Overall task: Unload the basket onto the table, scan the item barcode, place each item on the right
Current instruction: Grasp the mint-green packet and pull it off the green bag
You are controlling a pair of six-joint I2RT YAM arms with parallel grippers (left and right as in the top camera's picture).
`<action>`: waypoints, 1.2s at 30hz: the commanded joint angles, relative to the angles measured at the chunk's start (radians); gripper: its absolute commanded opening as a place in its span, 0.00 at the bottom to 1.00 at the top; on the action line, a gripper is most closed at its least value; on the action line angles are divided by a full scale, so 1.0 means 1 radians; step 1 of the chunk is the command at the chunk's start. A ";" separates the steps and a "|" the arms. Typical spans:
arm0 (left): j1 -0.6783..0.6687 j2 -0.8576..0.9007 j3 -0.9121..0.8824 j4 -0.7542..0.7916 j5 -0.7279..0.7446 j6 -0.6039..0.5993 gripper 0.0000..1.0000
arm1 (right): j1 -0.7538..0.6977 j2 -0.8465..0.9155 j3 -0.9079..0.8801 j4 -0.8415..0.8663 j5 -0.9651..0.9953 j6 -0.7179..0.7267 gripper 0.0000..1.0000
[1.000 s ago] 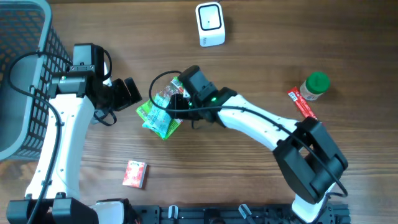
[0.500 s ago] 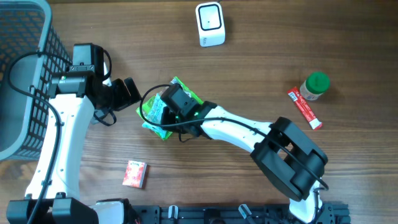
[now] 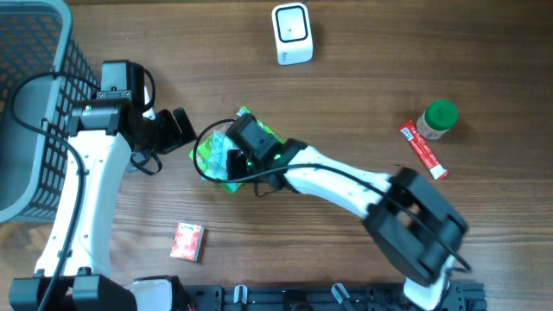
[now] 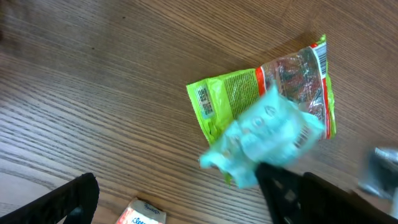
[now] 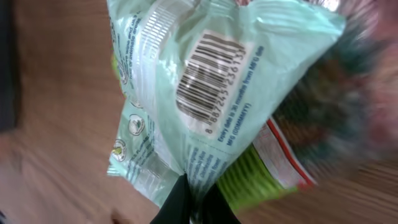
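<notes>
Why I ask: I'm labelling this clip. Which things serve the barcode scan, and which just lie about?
In the job: pale teal packet, pinched by the right gripper; white scanner.
Lying about: green packet, green-capped jar, red sachet, red box, grey basket.

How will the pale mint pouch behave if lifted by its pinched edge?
Likely floppy: the mint pouch is thin creased film, pinched at one edge by the right end effector, so it should sag and swing. Its glossy surface may slip over the green packet beneath.
</notes>
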 commanded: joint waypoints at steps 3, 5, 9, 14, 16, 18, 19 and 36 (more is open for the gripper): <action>0.003 0.001 -0.001 0.000 0.008 0.012 1.00 | -0.038 -0.173 -0.001 -0.208 0.026 -0.554 0.04; 0.003 0.001 -0.001 0.000 0.008 0.012 1.00 | -0.048 -0.193 -0.001 -0.323 0.080 -0.646 0.04; 0.003 0.001 -0.001 0.000 0.008 0.012 1.00 | -0.069 -0.193 -0.001 -0.538 0.165 -0.862 0.04; 0.003 0.001 -0.001 0.000 0.008 0.012 1.00 | -0.096 -0.193 -0.001 -0.700 0.256 -1.069 0.04; 0.003 0.001 -0.001 0.000 0.008 0.012 1.00 | -0.105 -0.193 -0.001 -0.694 0.322 -1.089 0.04; 0.003 0.001 -0.001 0.000 0.008 0.012 1.00 | -0.119 -0.193 -0.001 -0.666 0.378 -1.145 0.04; 0.003 0.001 -0.001 0.000 0.008 0.012 1.00 | -0.124 -0.193 -0.001 -0.656 0.386 -1.164 0.04; 0.003 0.001 -0.001 0.000 0.008 0.012 1.00 | -0.237 -0.193 -0.001 -0.392 0.113 -0.743 0.42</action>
